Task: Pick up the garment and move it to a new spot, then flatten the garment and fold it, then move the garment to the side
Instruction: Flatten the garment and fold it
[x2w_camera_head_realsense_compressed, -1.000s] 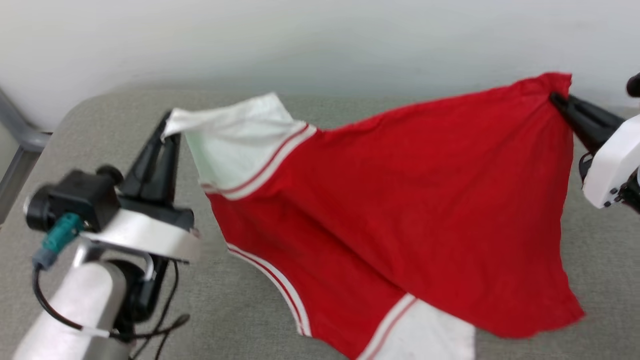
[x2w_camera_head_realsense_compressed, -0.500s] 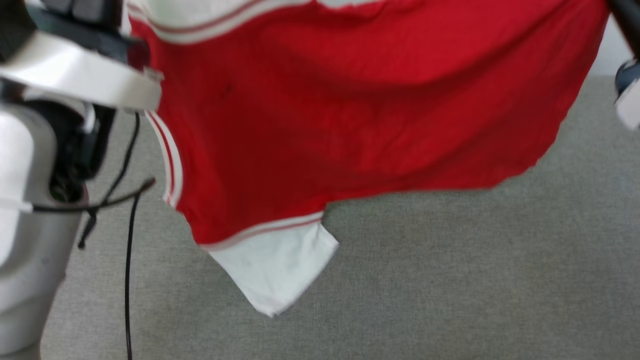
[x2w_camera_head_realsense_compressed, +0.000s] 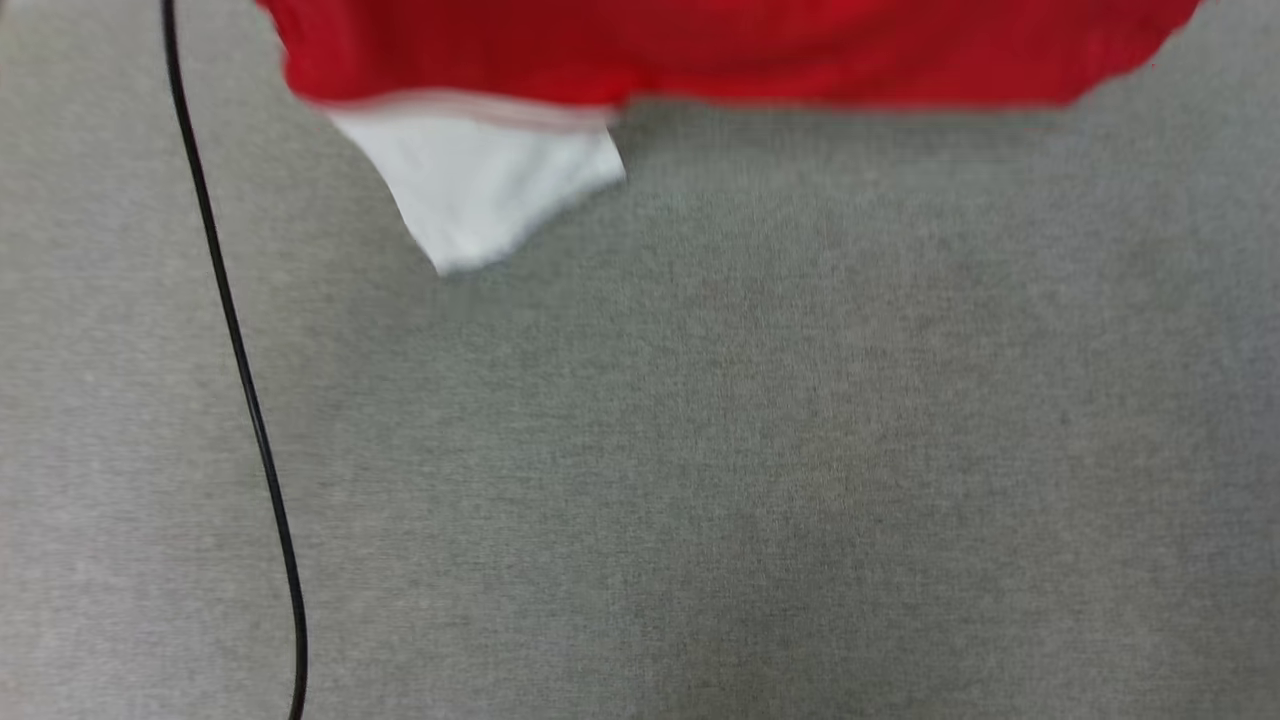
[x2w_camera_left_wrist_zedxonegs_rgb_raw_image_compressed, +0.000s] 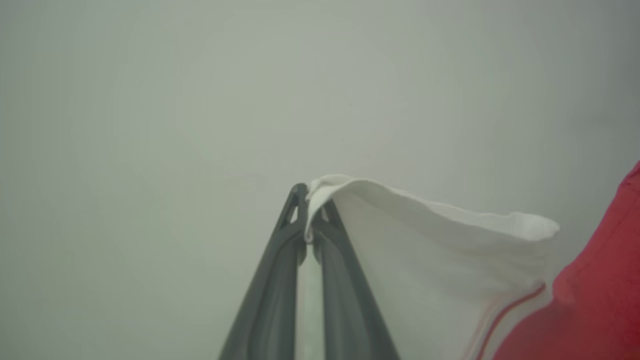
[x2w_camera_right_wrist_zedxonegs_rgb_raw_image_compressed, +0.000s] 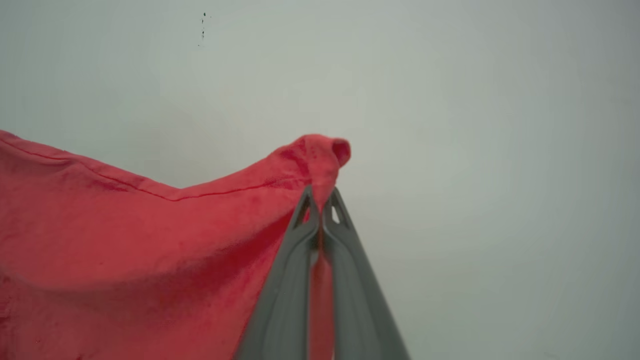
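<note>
The garment (x2w_camera_head_realsense_compressed: 720, 50) is a red jersey with white sleeves, and it hangs in the air between both arms. In the head view its red lower edge crosses the top, and one white sleeve (x2w_camera_head_realsense_compressed: 480, 190) dangles above the grey surface. My left gripper (x2w_camera_left_wrist_zedxonegs_rgb_raw_image_compressed: 309, 212) is shut on the tip of the other white sleeve (x2w_camera_left_wrist_zedxonegs_rgb_raw_image_compressed: 430, 250), seen against a pale wall. My right gripper (x2w_camera_right_wrist_zedxonegs_rgb_raw_image_compressed: 320, 205) is shut on a bunched red corner of the garment (x2w_camera_right_wrist_zedxonegs_rgb_raw_image_compressed: 125, 225), which stretches away to the left of that view.
A grey fabric-covered surface (x2w_camera_head_realsense_compressed: 700, 450) lies below the hanging cloth. A thin black cable (x2w_camera_head_realsense_compressed: 240, 380) runs down the left side of the head view. A plain pale wall (x2w_camera_right_wrist_zedxonegs_rgb_raw_image_compressed: 475, 125) stands behind both grippers.
The head view has tilted down, so the arms and most of the garment have slid off its top. Both grips have stayed the same.
</note>
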